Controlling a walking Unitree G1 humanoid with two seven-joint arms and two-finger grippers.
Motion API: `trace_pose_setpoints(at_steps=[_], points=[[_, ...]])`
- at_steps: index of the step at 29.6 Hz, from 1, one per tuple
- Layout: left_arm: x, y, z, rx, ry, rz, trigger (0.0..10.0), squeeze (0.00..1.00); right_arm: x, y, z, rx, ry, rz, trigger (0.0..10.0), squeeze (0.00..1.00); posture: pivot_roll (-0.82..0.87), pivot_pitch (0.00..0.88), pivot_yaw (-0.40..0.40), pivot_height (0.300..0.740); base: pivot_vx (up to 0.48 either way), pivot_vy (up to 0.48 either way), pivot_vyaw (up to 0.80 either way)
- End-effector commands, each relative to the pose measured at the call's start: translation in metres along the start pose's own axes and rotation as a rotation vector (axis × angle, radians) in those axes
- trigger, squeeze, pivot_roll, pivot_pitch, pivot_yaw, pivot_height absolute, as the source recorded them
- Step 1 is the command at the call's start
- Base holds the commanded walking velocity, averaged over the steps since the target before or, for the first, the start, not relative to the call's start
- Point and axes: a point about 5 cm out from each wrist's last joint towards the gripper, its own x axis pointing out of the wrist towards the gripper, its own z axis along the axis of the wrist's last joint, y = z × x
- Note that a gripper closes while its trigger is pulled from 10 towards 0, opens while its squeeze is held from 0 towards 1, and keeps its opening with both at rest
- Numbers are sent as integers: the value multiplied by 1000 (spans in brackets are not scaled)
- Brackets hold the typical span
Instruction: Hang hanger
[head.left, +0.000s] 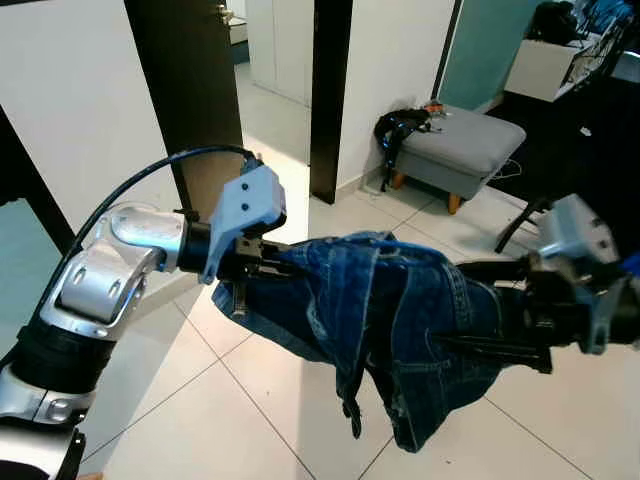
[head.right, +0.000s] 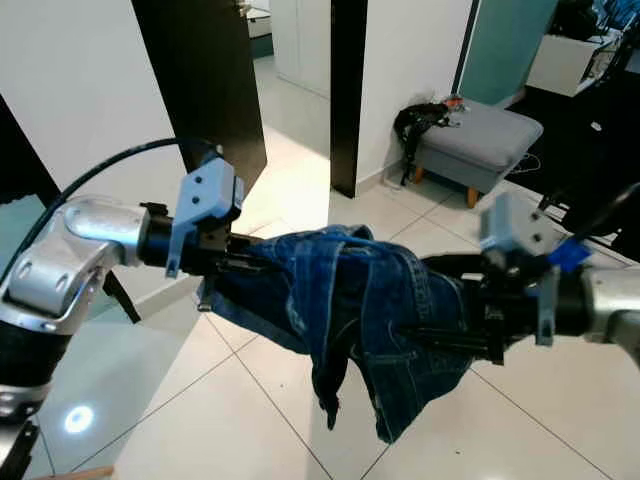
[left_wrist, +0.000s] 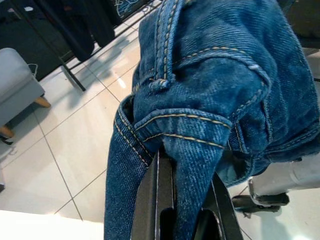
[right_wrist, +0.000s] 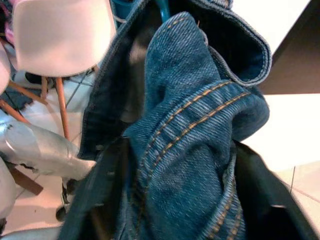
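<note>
**Denim garment held in the left gripper above tiled floor**

A blue denim garment (head.left: 390, 320) is suspended in mid-air between the two arms, bunched and folded, with loose ends hanging down from its middle toward the white tiled floor (head.left: 250, 420). Part of a blue hanger can be made out at the garment's top edge.

The left gripper (head.left: 262, 262) is at the garment's left end. Its black fingers (left_wrist: 160, 200) run into the cloth, and in the left wrist view a stitched denim hem is wrapped over and between them, so the fingers are closed narrowly on the fabric.

The right gripper (head.right: 440, 335) is at the garment's right end, its fingers pushed in under the denim. In the right wrist view a thick seam with orange stitching sits between the two dark fingers (right_wrist: 260, 195), which stand fairly wide apart with the bunched cloth packed between them; they are open around the garment, not closed on it.

Surroundings, placed from the garment: behind it and to the right stands a grey padded stool (head.left: 460, 145) on wooden legs, with a dark bag (head.left: 400, 135) against its left side. Directly behind the garment is a dark door frame (head.left: 330, 90), and behind its left end a dark open door (head.left: 185, 100). A white chair (right_wrist: 62, 35) with wooden legs appears beyond the garment in the right wrist view.
</note>
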Motion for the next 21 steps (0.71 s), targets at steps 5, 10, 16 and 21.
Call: trace_pose_setpoints(at_steps=[5, 10, 16, 21], points=[[3, -5, 19, 60, -97, -55, 10000, 0, 9, 3, -1, -16, 9, 44, 0, 0, -12, 63, 0, 740, 0, 0, 0], [2, -5, 20, 73, -96, -51, 10000, 0, 10, 0, 0, -30, -2, 35, 0, 0, -12, 66, 0, 740, 0, 0, 0], [5, -4, 13, 1, -94, -46, 10000, 1000, 11, -3, -1, -36, -15, 6, 0, 0, -14, 70, 1, 740, 0, 0, 0], [3, 11, 3, -60, -104, 70, 10000, 1000, 15, -7, -8, -6, -24, -45, 0, 0, -14, 73, 1, 740, 0, 0, 0]])
